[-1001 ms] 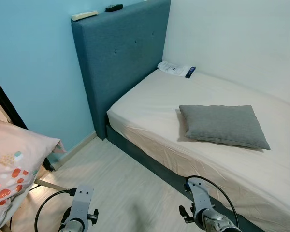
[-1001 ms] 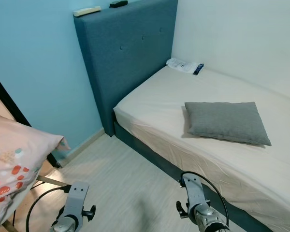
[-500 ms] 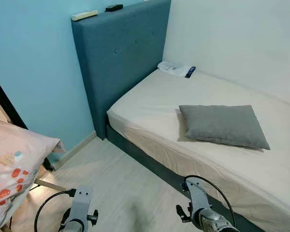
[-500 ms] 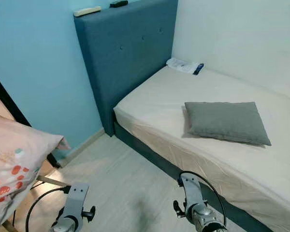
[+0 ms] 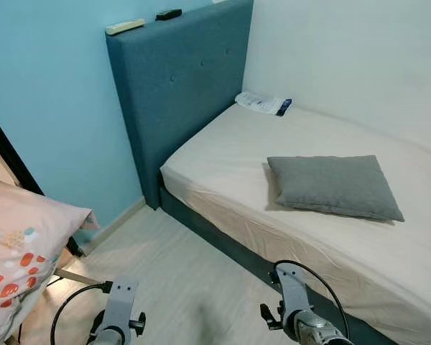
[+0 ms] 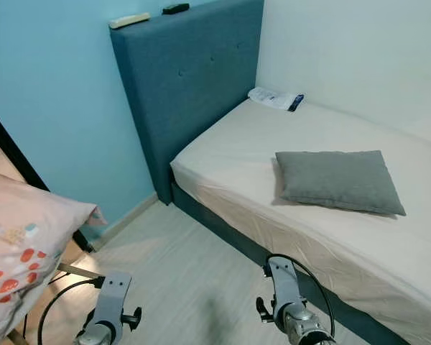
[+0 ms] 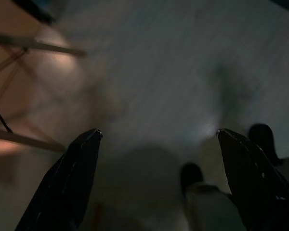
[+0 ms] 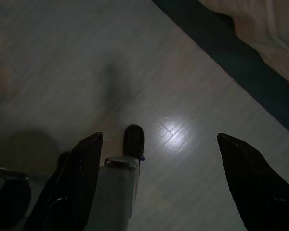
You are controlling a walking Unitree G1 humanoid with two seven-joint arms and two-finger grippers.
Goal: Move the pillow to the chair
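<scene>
One grey pillow [image 5: 335, 186] lies flat on the bed [image 5: 223, 154], near its front edge and well apart from the headboard [image 5: 176, 86]. We see a rectangular, softly plump cushion in plain mid-grey woven cloth, its corners slightly pointed, with no print or label that we can read. A white packet with a dark blue end [image 5: 263, 104] rests at the head of the mattress by the wall; its writing is too small to make out. Two remote-like items, one pale [image 5: 125, 26] and one black [image 5: 168, 14], sit on top of the headboard. A pink patterned pillow [image 5: 18, 248] lies at our left. Our left gripper [image 7: 156, 139] and right gripper [image 8: 159, 142] hang low over the pale wooden floor [image 5: 179, 280], fingers spread wide, holding nothing.
</scene>
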